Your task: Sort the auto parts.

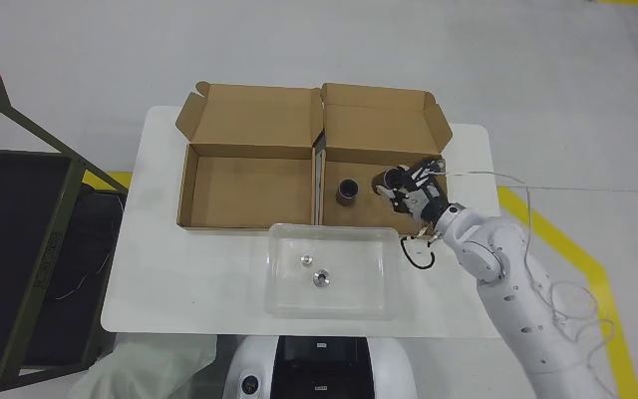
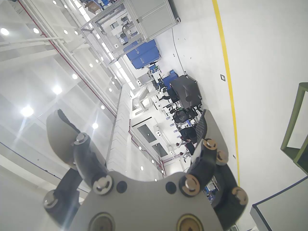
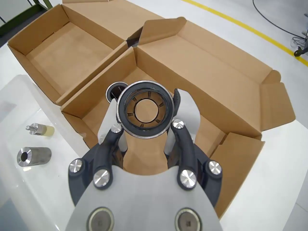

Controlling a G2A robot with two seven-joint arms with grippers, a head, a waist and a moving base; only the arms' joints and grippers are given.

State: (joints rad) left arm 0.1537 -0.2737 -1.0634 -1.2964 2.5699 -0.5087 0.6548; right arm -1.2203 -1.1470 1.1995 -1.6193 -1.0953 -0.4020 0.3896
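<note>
Top view: my right gripper [image 1: 397, 186] hangs over the right box [image 1: 384, 135], clenched on the bearing ring [image 1: 383, 181]; left wrist view: my left gripper [image 2: 131, 123] gapes, empty; right wrist view: I hold the ring across its full width, a finger on each side.

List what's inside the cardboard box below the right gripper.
One dark ring-shaped part sits on the box floor. The right gripper and its held bearing ring cover the floor beneath.

Brown boxes [image 1: 249, 120] — black bearing ring [image 3: 121, 111], silver rim — white table [image 1: 169, 249].
</note>
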